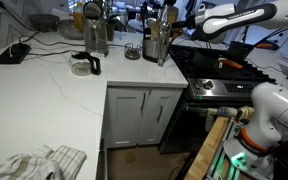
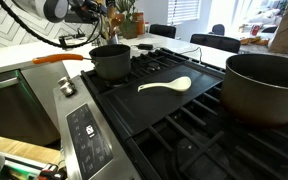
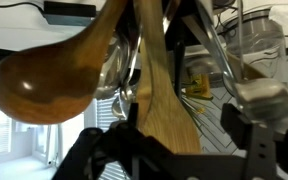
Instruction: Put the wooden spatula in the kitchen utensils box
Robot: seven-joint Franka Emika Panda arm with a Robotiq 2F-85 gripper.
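Note:
The wooden spatula [image 3: 166, 95] fills the middle of the wrist view, its blade between my two dark fingers. My gripper [image 3: 174, 125] is open, with a gap between the blade and the right finger. In an exterior view the gripper [image 1: 177, 27] is at the top of the shiny steel kitchen utensils box [image 1: 156, 47], which stands at the back of the white counter and is crowded with utensils. A large wooden spoon [image 3: 54, 85] and steel utensil handles [image 3: 124, 70] stand close beside the spatula. The box's rim is hidden in the wrist view.
A taller glass jug [image 1: 95, 32] and a small dark wire cup [image 1: 133, 51] stand beside the box. The black stove [image 2: 174, 110] holds a small orange-handled pot [image 2: 110, 62], a large pot [image 2: 266, 86] and a pale spoon-shaped utensil [image 2: 166, 86]. A cloth [image 1: 39, 163] lies on the counter's near corner.

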